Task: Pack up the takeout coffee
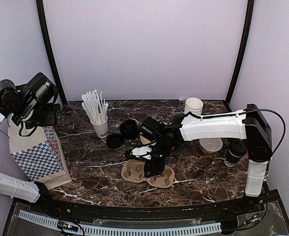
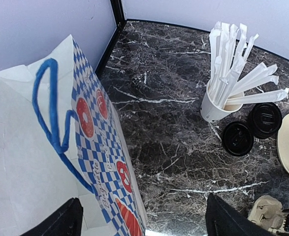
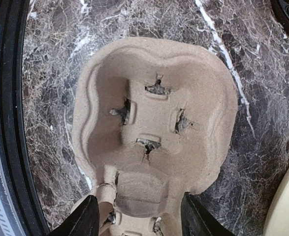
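Two black lids [image 2: 238, 139] loose, right end effector [image 3: 139, 216] gripping pulp carrier [image 3: 154, 98]

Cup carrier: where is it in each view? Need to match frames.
Top external: pulp cup carrier sits low centre.
Left wrist: only its corner shows, bottom right.
Right wrist: it fills the centre.
Shared landmark: dark marble table, in all three.

Checkered paper bag [image 1: 38, 155] left, cup of straws [image 1: 100, 127] behind cardboard carrier [image 1: 132, 173], white bowl [image 1: 210, 145] right
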Motion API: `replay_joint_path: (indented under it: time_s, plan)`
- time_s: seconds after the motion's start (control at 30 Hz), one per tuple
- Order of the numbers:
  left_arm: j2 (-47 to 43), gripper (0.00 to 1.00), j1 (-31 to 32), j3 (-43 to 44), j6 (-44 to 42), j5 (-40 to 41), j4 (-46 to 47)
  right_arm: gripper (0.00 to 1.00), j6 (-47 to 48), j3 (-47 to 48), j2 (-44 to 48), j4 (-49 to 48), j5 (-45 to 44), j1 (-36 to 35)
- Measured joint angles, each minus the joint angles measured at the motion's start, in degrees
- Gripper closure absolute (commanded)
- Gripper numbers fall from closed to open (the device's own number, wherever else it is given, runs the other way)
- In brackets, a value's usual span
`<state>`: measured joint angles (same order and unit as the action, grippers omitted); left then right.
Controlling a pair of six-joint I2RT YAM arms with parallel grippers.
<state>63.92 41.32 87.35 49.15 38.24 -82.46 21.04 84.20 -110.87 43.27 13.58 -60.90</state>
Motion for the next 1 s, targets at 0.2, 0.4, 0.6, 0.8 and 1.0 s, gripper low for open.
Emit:
replay_joint_path:
  time_s: [0.2,0.4,0.6,0.8,1.0]
  plan:
    - [-0.13,0.09,-0.55,-5.49,-0.44,-3.15,4.63,0.52,-0.92,0.0,-1.33,0.02,-0.79,-0.04]
    - [-0.13,0.09,-0.72,-7.65,-0.68,-5.16,7.82,0.52,-1.88,0.02,-2.47,0.04,-1.53,-0.2]
    - [-0.15,0.09,-0.96,-8.22,-0.9,-6.49,9.55,0.66,-2.84,0.61,-3.19,0.07,-1.77,-0.24]
    - [-0.31,0.08,-0.98,-8.44,-1.29,-7.96,10.86,0.74,-3.19,0.59,-2.95,0.22,-2.51,-0.24]
    - [-0.39,0.07,-0.98,-6.99,-0.94,-8.28,8.81,0.74,-3.13,-4.74,3.19,0.46,-3.96,0.85]
